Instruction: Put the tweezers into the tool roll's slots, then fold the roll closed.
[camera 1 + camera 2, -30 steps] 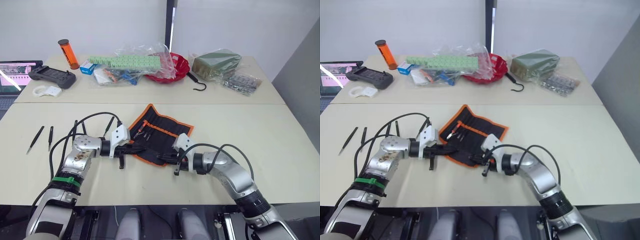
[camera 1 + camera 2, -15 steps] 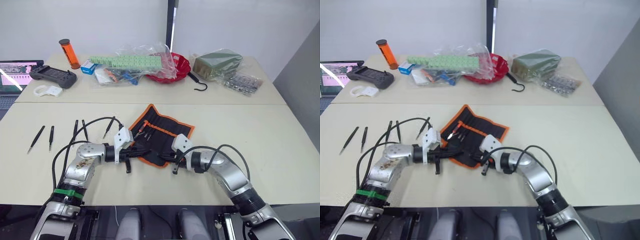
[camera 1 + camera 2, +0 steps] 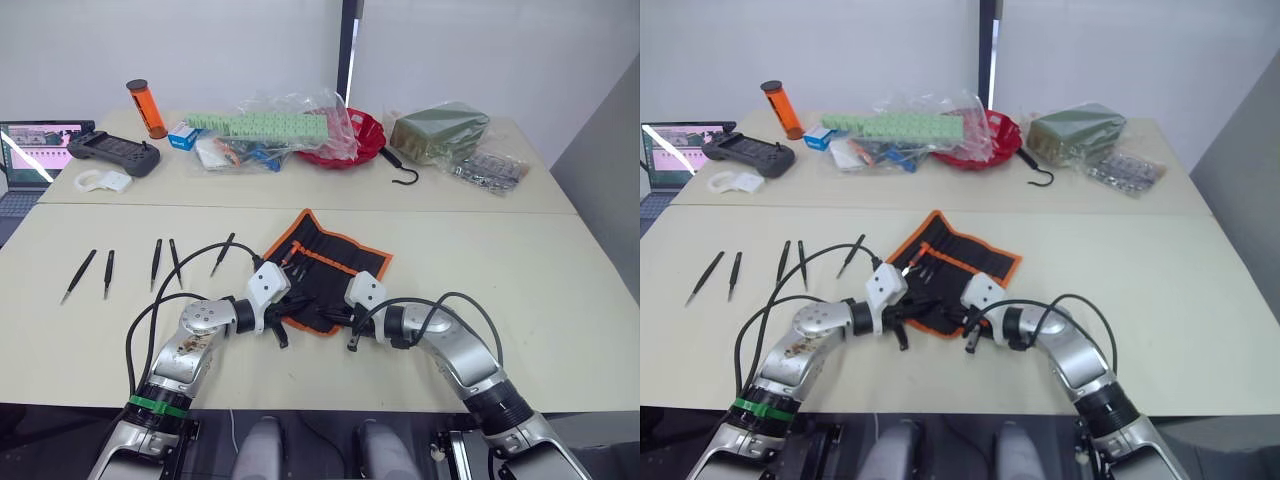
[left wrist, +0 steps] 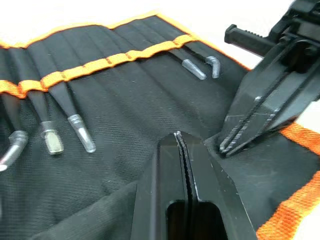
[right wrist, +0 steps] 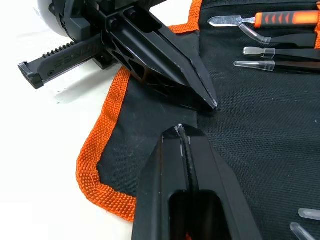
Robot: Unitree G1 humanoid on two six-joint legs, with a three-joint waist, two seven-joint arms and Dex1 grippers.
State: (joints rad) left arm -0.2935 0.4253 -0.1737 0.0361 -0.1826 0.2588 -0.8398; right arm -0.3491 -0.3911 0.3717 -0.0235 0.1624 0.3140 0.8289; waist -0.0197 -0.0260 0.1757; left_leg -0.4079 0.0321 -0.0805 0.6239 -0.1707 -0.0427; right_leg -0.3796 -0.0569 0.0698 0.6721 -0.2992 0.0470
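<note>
The tool roll (image 3: 338,262) lies open on the near table, black with orange piping. Several capped tools (image 4: 80,132) sit in its slots (image 4: 95,90) under the orange strip. Several slim black tweezers (image 3: 156,263) lie loose in a row to its left, the nearest one (image 3: 222,254) just off the roll's corner. My left gripper (image 4: 177,136) is shut, its tip resting on the roll's near flap. My right gripper (image 5: 181,131) is shut too, pointing at the left one from the other side, tips almost meeting. In the head view the left gripper (image 3: 303,310) and right gripper (image 3: 328,318) meet at the roll's near edge.
On the far table are a black game controller (image 3: 108,152), a laptop (image 3: 30,150), an orange cylinder (image 3: 144,108), plastic bags of parts (image 3: 265,130), a red bowl (image 3: 352,137), a black hook (image 3: 402,172) and a green bagged block (image 3: 438,130).
My left gripper has moved slightly right over the roll's near flap, close to the right gripper. The right gripper has barely moved. The camera has shifted slightly.
</note>
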